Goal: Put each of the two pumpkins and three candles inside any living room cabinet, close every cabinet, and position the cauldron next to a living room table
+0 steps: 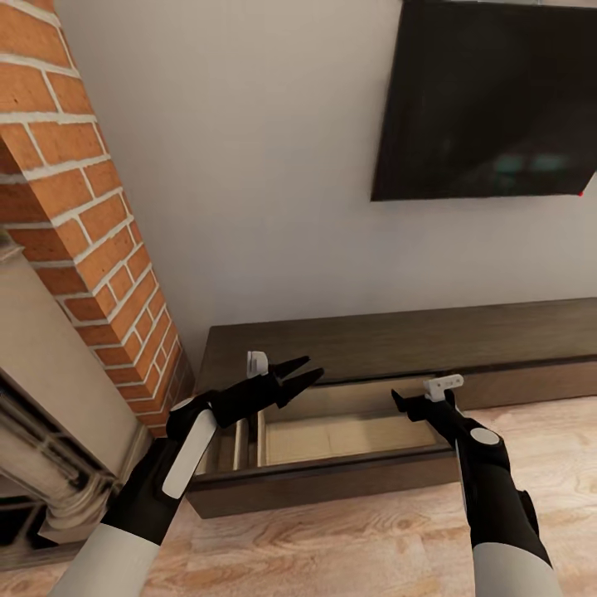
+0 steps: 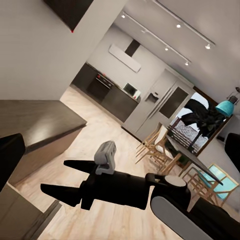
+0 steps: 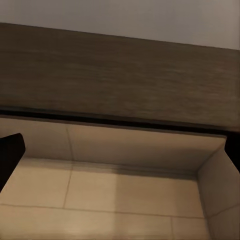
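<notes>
Two pincers hang over one pulled-out drawer of the cabinet. The left pincer has its black fingers spread apart and holds nothing. It sits above the back left corner of the drawer. The right pincer hangs over the right end of the drawer. Its fingers stand wide apart at the two edges of the right wrist view, and nothing is between them. The drawer is light tan inside. The cabinet is long, low and dark brown, and it stands against a pale wall. A black TV hangs on that wall above it. A red brick chimney stands to the left. The floor is light wood.
</notes>
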Motion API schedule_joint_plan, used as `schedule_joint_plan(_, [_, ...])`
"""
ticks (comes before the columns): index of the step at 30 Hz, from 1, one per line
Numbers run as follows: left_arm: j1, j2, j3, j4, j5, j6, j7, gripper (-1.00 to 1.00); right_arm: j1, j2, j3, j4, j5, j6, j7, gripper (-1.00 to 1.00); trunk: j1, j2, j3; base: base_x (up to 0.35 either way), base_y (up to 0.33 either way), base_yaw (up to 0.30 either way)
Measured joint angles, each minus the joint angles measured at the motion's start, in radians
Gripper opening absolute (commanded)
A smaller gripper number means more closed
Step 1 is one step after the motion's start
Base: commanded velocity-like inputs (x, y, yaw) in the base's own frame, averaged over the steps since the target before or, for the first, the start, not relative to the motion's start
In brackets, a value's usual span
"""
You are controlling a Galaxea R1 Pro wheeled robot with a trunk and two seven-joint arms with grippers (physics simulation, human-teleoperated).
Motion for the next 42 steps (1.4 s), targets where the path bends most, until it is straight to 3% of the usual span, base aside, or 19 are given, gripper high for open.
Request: schedule_joint_plan(42, [0.000,-0.006,-0.002,0.003,-0.002,0.000,0.000,1.00,0.006,0.001,0.000,0.003,0.002,0.000,0.000,1.00,-0.161,0.294,0.132,0.000,0.000,0.000])
